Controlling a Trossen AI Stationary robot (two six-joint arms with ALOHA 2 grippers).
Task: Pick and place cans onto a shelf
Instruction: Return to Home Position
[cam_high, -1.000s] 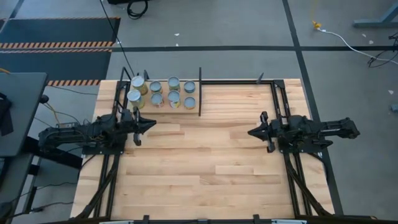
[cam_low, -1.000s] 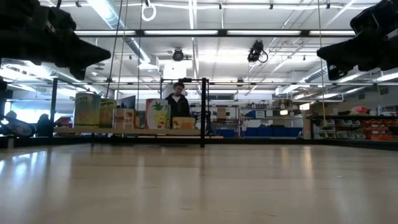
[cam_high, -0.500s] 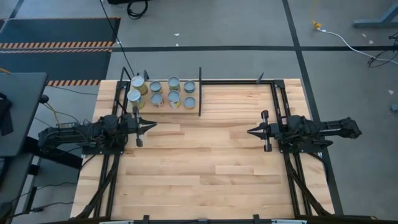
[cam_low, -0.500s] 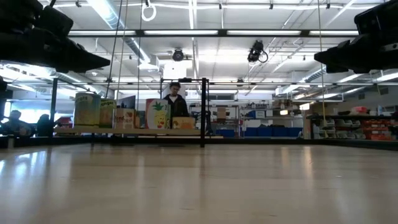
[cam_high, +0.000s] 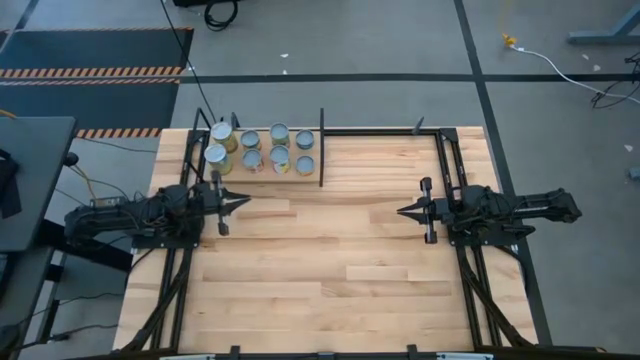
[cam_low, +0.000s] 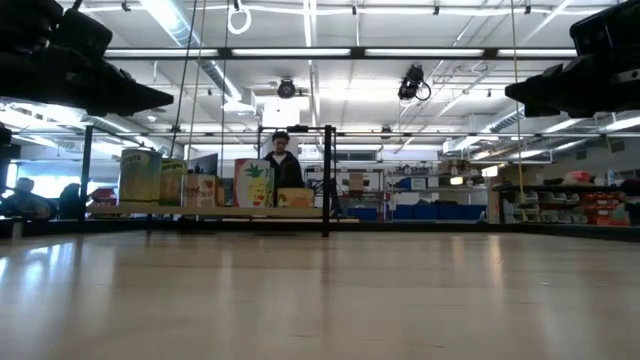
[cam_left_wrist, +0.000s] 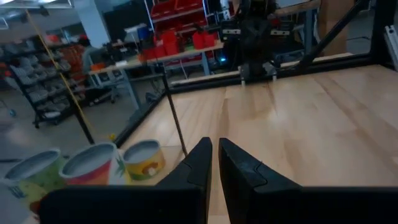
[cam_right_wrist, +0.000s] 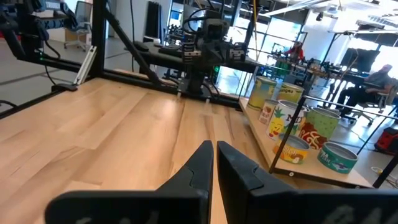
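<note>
Several small tin cans (cam_high: 260, 150) with silvery lids stand upright in two rows on the shelf (cam_high: 312, 172), a narrow pale board edged by black rods at the table's far left. They also show in the low view (cam_low: 215, 188), the left wrist view (cam_left_wrist: 93, 165) and the right wrist view (cam_right_wrist: 298, 124). My left gripper (cam_high: 247, 203) is shut and empty above the table, just nearer than the shelf, pointing toward the table's right. My right gripper (cam_high: 400, 211) is shut and empty above the table's right half, pointing left.
A tall black rod (cam_high: 321, 148) stands at the shelf's right end. Black frame rails (cam_high: 447, 160) run along the table's far and side edges. Bare planked tabletop (cam_high: 320, 250) lies between the two grippers. A person (cam_low: 285, 165) stands in the room beyond the table.
Both grippers have turned about their wrists where they hover, and now show as narrow points facing each other. The cans have stayed where they were on the shelf.
</note>
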